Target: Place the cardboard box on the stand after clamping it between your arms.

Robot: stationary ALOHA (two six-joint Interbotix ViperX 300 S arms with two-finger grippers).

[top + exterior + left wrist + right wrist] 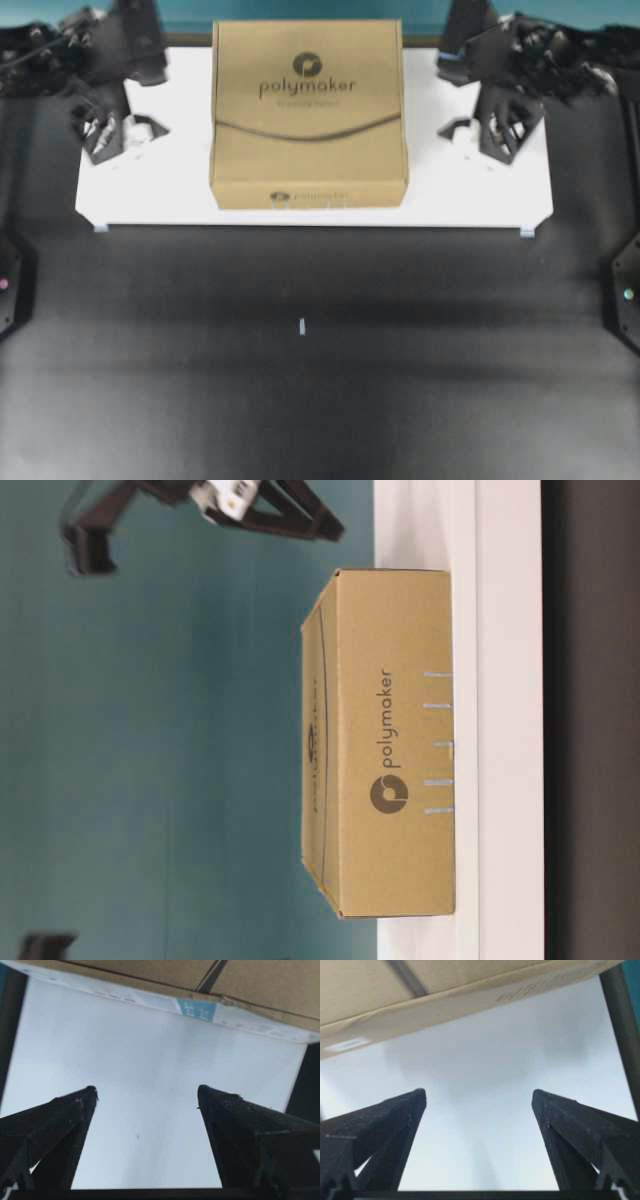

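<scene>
The box [308,115] is lying flat on the stand [470,195], in the upper middle of the overhead frame, with its logo facing up. The left gripper [118,135] is being held at the upper left and the right gripper [487,128] at the upper right, both over the stand and apart from the box. Both are released: in the wrist views the fingers [60,1125] [380,1125] are spread wide, with nothing between them.

The box [308,115] is sitting on the middle of the stand [180,195]. The left gripper [118,130] is hovering at its 9 o'clock, the right gripper [490,130] at 3 o'clock, both apart from it.
</scene>
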